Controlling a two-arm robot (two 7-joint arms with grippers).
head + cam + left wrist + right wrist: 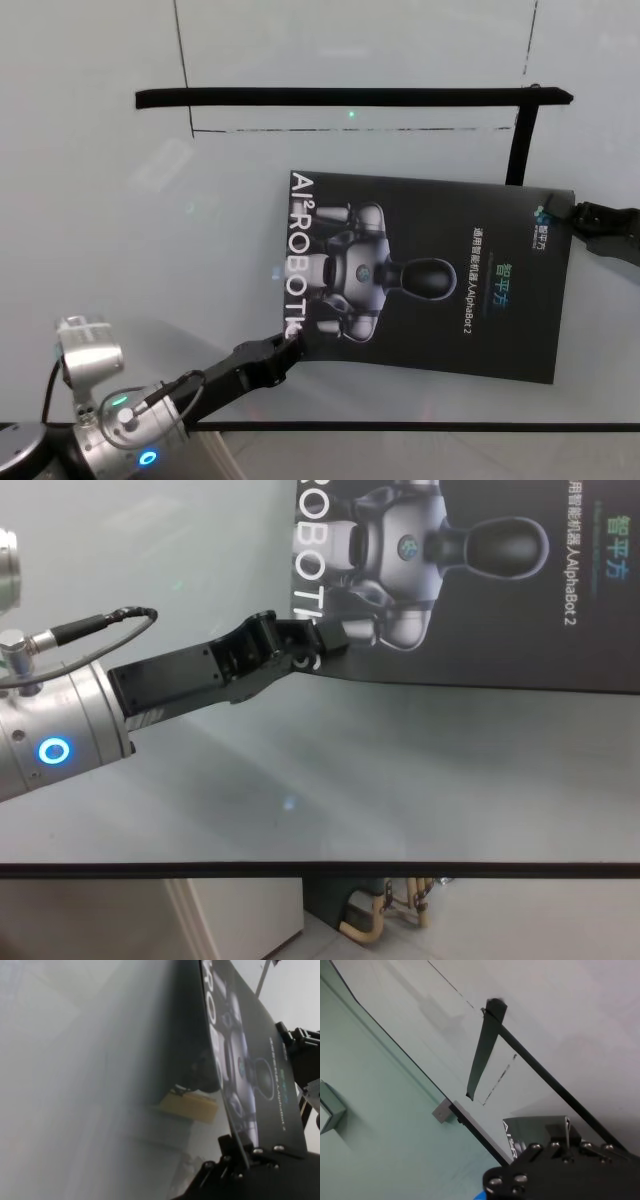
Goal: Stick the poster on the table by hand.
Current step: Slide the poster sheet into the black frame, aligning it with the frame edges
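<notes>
The left gripper reaches in low from the robot's left and has its black fingers closed on the near left corner of the poster, right at the tail end of the white "ROBOT" lettering; the chest view shows the same pinch with the fingertip lying over the printed letters. Away from that gripper the poster spreads out across the table, a dark sheet turned at a slant, its printed silver robot lying sideways with the head toward the robot's right. Over at the opposite end, the right gripper meets the poster's far right corner, its black body coming in from the right edge of the head view, and how far its fingers are parted cannot be told from here; the right wrist view shows only the black gripper body with the poster's corner just in front of it. In the left wrist view the poster runs edge-on away from the left gripper toward the other one. Beyond both grippers, farther across the table, lie two strips of black tape, one long strip crosswise and a shorter one angling down toward the poster's far right corner.
</notes>
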